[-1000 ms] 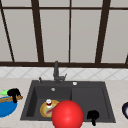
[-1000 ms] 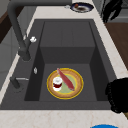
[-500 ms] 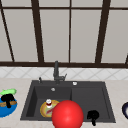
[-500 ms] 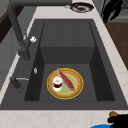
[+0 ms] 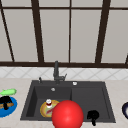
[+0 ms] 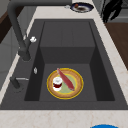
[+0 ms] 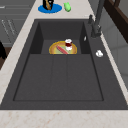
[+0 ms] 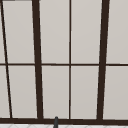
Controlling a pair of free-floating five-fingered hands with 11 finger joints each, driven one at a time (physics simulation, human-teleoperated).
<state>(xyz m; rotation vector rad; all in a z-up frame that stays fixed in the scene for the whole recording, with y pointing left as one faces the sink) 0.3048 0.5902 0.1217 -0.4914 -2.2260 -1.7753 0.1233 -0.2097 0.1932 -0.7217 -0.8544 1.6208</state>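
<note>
In the front view the left hand (image 5: 6, 101) sinks lower and shifts toward the picture's left; from hovering above the blue plate (image 5: 13, 110) it comes down close over its middle. In the left side view it slides downward, past the lower edge.

dark-framed window (image 8: 70, 62), pale tiled backsplash (image 5: 22, 73), light stone counter (image 5: 117, 92), dark cabinets (image 7: 11, 27)
</note>
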